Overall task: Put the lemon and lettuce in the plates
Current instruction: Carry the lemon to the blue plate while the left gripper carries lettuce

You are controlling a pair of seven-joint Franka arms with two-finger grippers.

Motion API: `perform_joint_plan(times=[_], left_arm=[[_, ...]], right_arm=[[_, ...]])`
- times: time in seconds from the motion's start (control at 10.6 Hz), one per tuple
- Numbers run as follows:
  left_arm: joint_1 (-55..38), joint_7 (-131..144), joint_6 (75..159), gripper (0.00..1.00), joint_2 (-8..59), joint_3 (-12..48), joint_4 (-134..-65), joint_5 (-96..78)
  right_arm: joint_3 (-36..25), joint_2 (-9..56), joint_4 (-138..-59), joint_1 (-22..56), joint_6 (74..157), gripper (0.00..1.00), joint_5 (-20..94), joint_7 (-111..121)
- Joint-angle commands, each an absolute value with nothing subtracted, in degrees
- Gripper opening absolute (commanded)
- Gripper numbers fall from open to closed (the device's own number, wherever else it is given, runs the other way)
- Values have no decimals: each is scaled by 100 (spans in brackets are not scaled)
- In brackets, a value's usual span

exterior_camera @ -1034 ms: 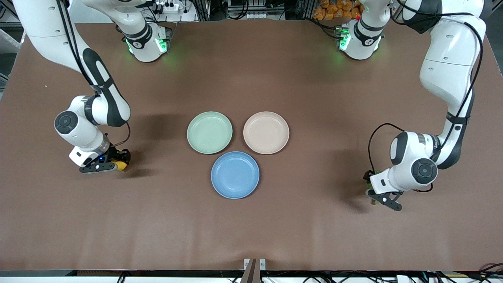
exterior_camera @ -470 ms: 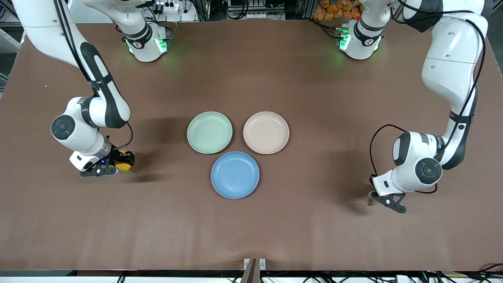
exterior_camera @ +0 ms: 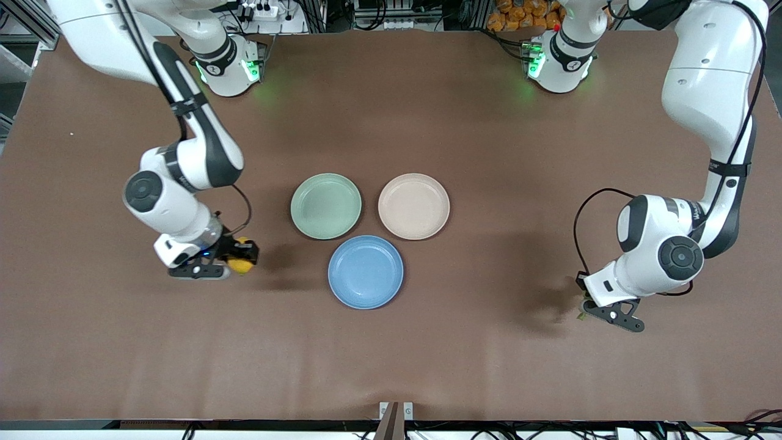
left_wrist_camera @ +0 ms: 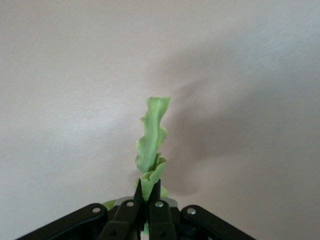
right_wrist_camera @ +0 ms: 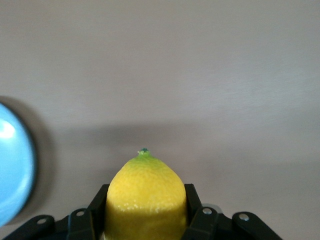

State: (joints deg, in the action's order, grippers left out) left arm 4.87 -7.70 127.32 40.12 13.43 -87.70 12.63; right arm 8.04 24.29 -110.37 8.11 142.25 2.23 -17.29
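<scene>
My right gripper (exterior_camera: 239, 261) is shut on the yellow lemon (exterior_camera: 244, 264) and holds it over the bare table, beside the blue plate (exterior_camera: 365, 272) on the right arm's end side. In the right wrist view the lemon (right_wrist_camera: 145, 200) sits between the fingers (right_wrist_camera: 193, 205), with the blue plate's rim (right_wrist_camera: 15, 165) at the edge. My left gripper (exterior_camera: 584, 310) is shut on the green lettuce leaf (left_wrist_camera: 152, 142) and holds it over the table near the left arm's end; the leaf hangs from the closed jaws (left_wrist_camera: 148, 192). The beige plate (exterior_camera: 413, 206) is empty.
A pale mint-green plate (exterior_camera: 325, 205) stands beside the beige plate, toward the right arm's end. The three plates cluster at the table's middle. The arms' bases (exterior_camera: 229, 64) stand at the table's edge farthest from the front camera.
My right arm has carried the lemon from near the right arm's end toward the blue plate. My left arm has shifted slightly with the lettuce in its grip.
</scene>
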Motion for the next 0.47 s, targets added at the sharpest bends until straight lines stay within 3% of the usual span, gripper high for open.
perform_joint_plan(times=[0.0,0.38], left_arm=[[422,111,12561,0,3587,1642,-9288,1151],[29,1894,12129,0,3489,2302,-9369,1169]], right_arm=[[914,2977,-10287,1290,14221,0,299,-2632],[993,3865,-9063,1950,14404,0,202,-3690]])
